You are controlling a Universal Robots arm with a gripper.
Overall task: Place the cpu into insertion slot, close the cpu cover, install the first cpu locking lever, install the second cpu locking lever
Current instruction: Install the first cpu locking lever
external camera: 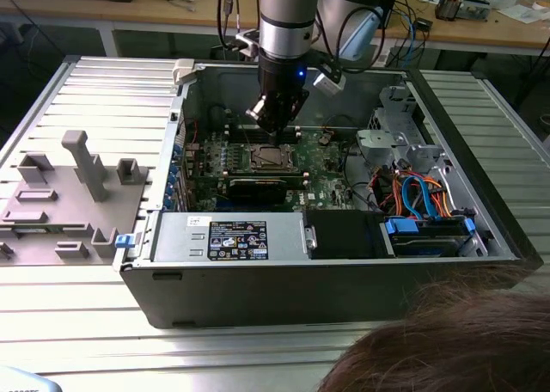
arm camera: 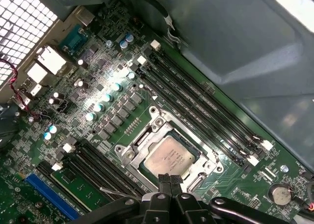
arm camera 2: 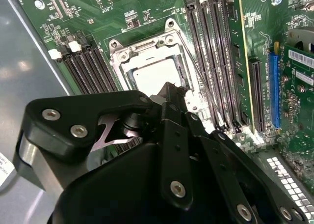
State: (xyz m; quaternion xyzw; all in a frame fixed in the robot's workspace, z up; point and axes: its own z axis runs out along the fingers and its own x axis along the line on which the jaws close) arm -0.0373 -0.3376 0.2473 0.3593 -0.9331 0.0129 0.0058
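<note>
Silvery-tan cpu [arm camera: 169,157], one, seated flat in the socket [arm camera: 156,120], one cpu cover [arm camera: 206,161] lying closed around it, one gripper [arm camera: 165,181] pinched narrow at the socket's edge, motherboard [arm camera: 98,111] inside one open computer case [external camera: 344,280].

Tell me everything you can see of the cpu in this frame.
The cpu is a small, flat, square chip with a dull silvery-tan metal top. It lies level in the socket on the green board, beside rows of black memory slots. The silvery metal cover frames it, and its top shows through the square window. The gripper, shut, hangs at one edge of the chip; contact cannot be judged. In the second wrist view the gripper hides part of it.
</note>
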